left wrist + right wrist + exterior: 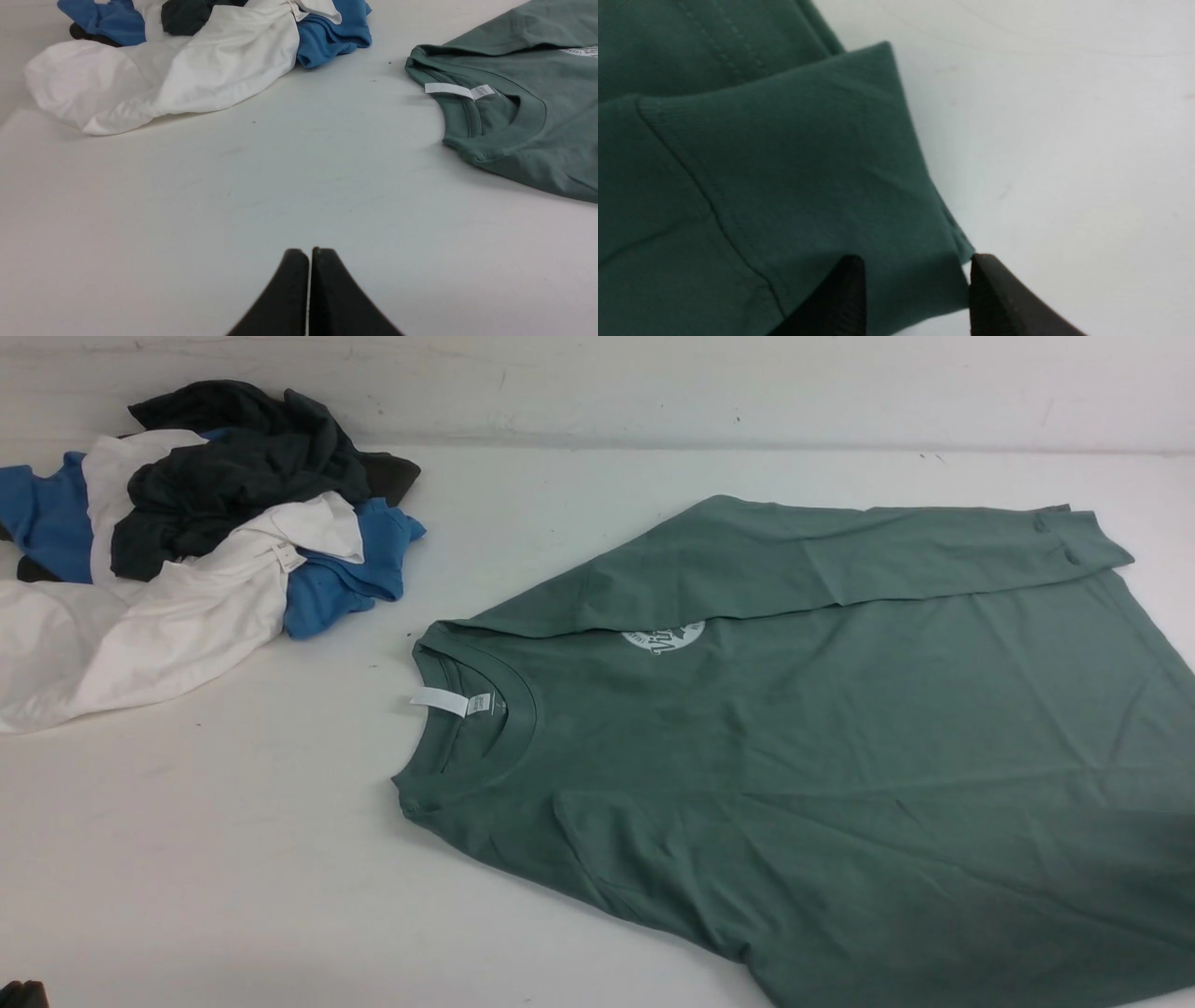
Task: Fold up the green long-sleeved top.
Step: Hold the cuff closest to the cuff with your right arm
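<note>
The left gripper (309, 255) hangs over the white table (261, 186), jaws pressed together. Beyond it sits a heap of clothes (196, 70) (white, blue, a bit of dark). Apart from that lies the top (537, 135), its white label (455, 90) sticking out at the collar.

The green long-sleeved top (840, 756) runs past the right and lower edges of the front view. Its hem and the part toward the near right corner of the worktop (233, 859) lie outside the picture.

The folded sleeve (840, 560) covers the upper part of the chest logo (665, 639). The logo lettering and the print on the neck label (453, 702) are too small to read.

In the pile of garments (187, 551) at the far left corner:
- The blue garment (47, 513) is partly buried.
- The white garment (140, 635) is cut off at the picture's left edge.

A dark object (23, 994) at the near left corner is cut off and cannot be identified.

In the right wrist view, only the tips of the right gripper (915, 263) show. Whether they touch the cuff (808, 163) cannot be told.
</note>
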Robot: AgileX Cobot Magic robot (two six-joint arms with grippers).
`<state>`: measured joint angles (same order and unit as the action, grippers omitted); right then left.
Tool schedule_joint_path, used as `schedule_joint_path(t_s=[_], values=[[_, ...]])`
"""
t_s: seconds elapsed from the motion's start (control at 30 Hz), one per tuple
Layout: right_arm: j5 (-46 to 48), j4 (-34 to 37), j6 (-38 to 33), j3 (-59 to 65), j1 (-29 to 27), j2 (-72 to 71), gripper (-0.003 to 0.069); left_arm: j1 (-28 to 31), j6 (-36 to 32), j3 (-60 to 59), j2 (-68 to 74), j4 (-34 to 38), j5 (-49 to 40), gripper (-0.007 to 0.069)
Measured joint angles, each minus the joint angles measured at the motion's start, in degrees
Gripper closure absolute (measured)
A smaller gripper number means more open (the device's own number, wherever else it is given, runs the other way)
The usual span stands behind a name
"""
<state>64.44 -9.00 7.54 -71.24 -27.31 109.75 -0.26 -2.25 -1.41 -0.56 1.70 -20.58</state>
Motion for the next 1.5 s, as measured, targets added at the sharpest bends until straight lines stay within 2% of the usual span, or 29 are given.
schedule_joint_path(t_s=[0.23, 0.77, 0.87, 1.07, 1.13, 1.5], values=[[3.4, -1.5, 0.9, -0.7, 0.0, 0.0, 0.0358, 0.0, 0.0, 0.0, 0.0, 0.0, 0.0, 0.0629], [0.2, -0.9, -3.6, -0.9, 0.0, 3.0, 0.0368, 0.0, 0.0, 0.0, 0.0, 0.0, 0.0, 0.0629], [0.1, -0.5, -4.0, -1.0, 0.0, 3.0, 0.0408, 0.0, 0.0, 0.0, 0.0, 0.0, 0.0, 0.0629], [1.0, -0.3, -4.5, -2.2, 0.0, 3.0, 0.0605, 0.0, 0.0, 0.0, 0.0, 0.0, 0.0, 0.0629], [1.8, 0.1, -4.7, -2.6, 0.0, 3.0, 0.0645, 0.0, 0.0, 0.0, 0.0, 0.0, -0.1, 0.0629], [1.5, 0.9, -4.9, -2.6, 1.3, -9.2, 0.065, 0.0, 0.0, 0.0, 0.0, 0.0, 0.0, 0.0629]])
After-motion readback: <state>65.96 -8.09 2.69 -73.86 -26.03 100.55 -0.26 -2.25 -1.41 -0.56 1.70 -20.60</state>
